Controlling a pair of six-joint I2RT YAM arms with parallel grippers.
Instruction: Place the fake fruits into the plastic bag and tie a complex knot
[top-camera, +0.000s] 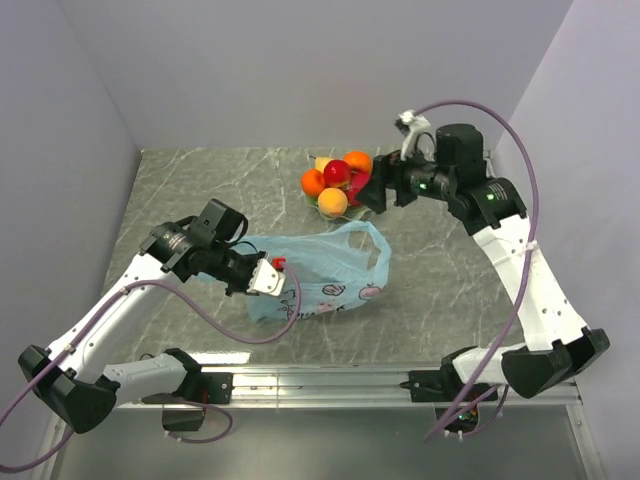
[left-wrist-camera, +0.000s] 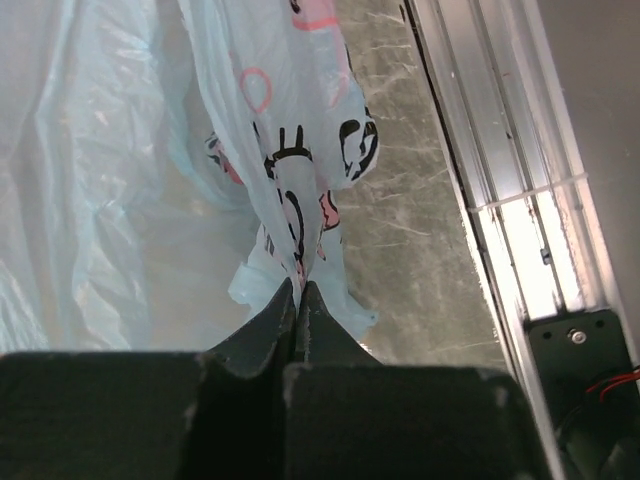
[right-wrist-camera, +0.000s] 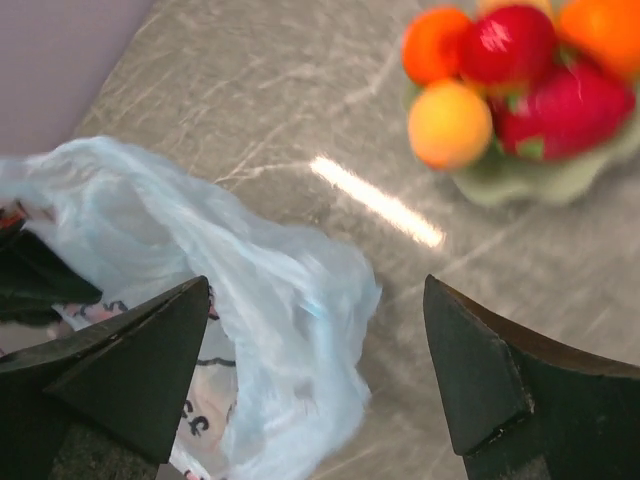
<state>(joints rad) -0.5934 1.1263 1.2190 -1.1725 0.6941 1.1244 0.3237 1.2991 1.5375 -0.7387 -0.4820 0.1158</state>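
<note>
Pale lilac walls (top-camera: 300, 70) enclose a grey marbled tabletop (top-camera: 200, 185).

Right gripper (right-wrist-camera: 316, 284) spread wide; plastic bag (right-wrist-camera: 262, 285) left, fake fruits (right-wrist-camera: 512, 45) on plate (right-wrist-camera: 560, 182)

The counter (top-camera: 200, 190) is overlooked from high behind the arms. The plastic bag (top-camera: 340, 270) is framed closely by both downward-facing wrist views.

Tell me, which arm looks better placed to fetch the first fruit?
Probably the right. Its open pincer is near the fake fruits, while the left pincer is shut on the plastic bag.
</note>
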